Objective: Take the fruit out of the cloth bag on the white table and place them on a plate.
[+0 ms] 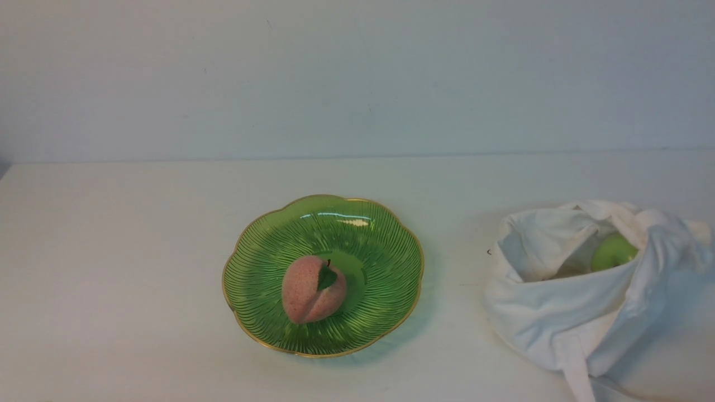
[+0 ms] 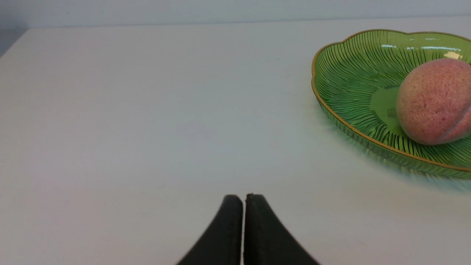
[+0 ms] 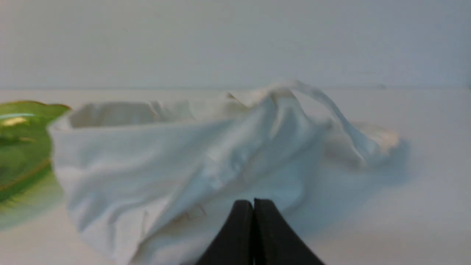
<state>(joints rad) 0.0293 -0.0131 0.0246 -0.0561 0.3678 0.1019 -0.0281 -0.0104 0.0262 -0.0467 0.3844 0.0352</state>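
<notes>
White table (image 1: pixel 139 279): peach (image 1: pixel 313 289) leaf seemingly up

No legible text or labels anywhere.

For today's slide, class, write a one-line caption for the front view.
Pink peach rests on the green plate; green apple sits inside the white cloth bag.

Pink speckled peach (image 1: pixel 310 290) with dark green leaf on translucent green plate (image 1: pixel 385 262) with fine dark radiating ribs and gold rim, light green apple (image 1: pixel 613 252) inside white cloth bag (image 1: pixel 564 312), matte white table (image 1: pixel 111 279), black gripper fingers (image 2: pixel 230 235).
</notes>
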